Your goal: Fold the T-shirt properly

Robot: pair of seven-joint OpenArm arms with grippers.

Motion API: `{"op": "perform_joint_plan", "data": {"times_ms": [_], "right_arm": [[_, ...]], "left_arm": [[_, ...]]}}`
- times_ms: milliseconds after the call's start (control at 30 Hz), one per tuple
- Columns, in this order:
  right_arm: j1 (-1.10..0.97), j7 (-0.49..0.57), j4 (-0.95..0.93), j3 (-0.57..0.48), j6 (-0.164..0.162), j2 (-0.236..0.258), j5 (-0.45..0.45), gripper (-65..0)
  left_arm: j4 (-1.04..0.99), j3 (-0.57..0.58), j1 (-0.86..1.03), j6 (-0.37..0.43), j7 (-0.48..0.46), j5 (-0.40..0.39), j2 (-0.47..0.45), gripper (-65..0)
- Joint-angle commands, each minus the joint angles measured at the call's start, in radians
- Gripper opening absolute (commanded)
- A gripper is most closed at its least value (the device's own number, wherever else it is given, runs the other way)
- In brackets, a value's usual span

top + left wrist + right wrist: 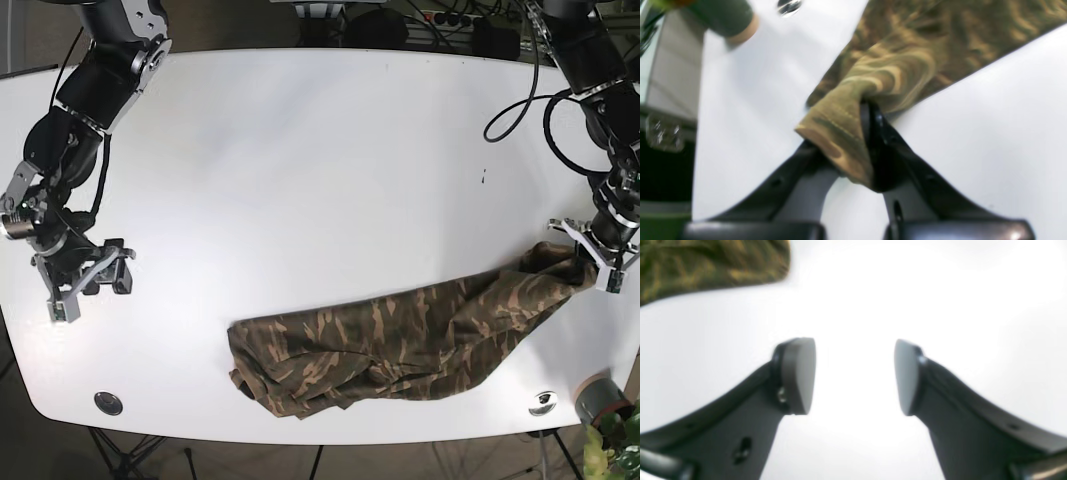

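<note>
1. No bins or boxes holding anything here. There's just a small grey pot [597, 397] with a bit of green plant sitting at the table's [320, 150] near corner, on the left arm's side.
2. The camo T-shirt [400, 345] is lying rumpled along the near edge of the white table, stretching from the middle up to the left gripper [596, 256], which is clamping one bunched end of it.
3. In the left wrist view, the cloth is wadded right between the black fingers [880, 140], hem hanging down past them, and the rest is trailing away beyond the tips.
4. The right gripper [88, 279] is hovering over bare table well apart from the shirt, jaws spread wide with nothing between the pads [800, 373]. Only a corner of the fabric is showing, off beyond its fingertips.
5. Two round metal discs [107, 403] are sitting in the tabletop near the front edge, one on each side.
6. Both arms are reaching in from the far corners, with cables looping behind the left one.
</note>
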Motion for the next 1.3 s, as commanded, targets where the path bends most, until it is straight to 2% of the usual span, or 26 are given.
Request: {"op": "perform_joint_plan", "data": {"times_ms": [0,300,567,767,900,1000,1033,1067,1167,1267], "right_arm": [[0.042,0.022,-0.002,-0.004,0.003,0.013,0.019,-28.4],[0.064,0.023,-0.009,-0.01,0.003,0.003,-0.016,-28.4],[0.065,0.023,-0.009,-0.013,0.003,-0.008,-0.015,-28.2],[0.067,0.023,-0.009,-0.108,0.003,-0.011,-0.015,-28.1],[0.065,0.023,-0.009,-0.141,0.003,-0.016,-0.015,-28.1],[0.064,0.023,-0.009,-0.142,0.003,-0.039,-0.015,-28.1],[0.064,0.023,-0.009,-0.142,0.003,-0.042,-0.015,-28.1],[0.064,0.023,-0.009,-0.142,0.003,-0.045,-0.016,-28.1],[0.064,0.023,-0.008,-0.156,0.003,-0.046,-0.015,-28.1],[0.062,0.023,-0.008,-0.162,0.003,-0.046,-0.015,-28.1]], "left_arm": [[0.021,-0.004,-0.022,0.0,-0.031,-0.017,-0.021,-65.0],[0.033,0.003,0.024,-0.001,-0.028,-0.019,-0.016,-65.0],[0.168,-0.035,0.209,-0.003,0.025,-0.019,0.027,-65.0],[0.179,-0.109,0.332,-0.039,0.024,-0.017,0.056,-65.0],[0.176,-0.118,0.364,-0.039,0.027,-0.013,0.07,-64.9],[0.175,-0.118,0.38,-0.039,0.029,-0.013,0.068,-52.1],[0.175,-0.118,0.38,-0.039,0.029,-0.013,0.068,-46.7],[0.175,-0.116,0.378,-0.039,0.03,-0.013,0.068,-38.1],[0.181,-0.113,0.372,-0.039,0.058,-0.017,0.068,-24.4],[0.202,-0.083,0.328,-0.039,0.067,-0.02,0.073,-24.2]]}}
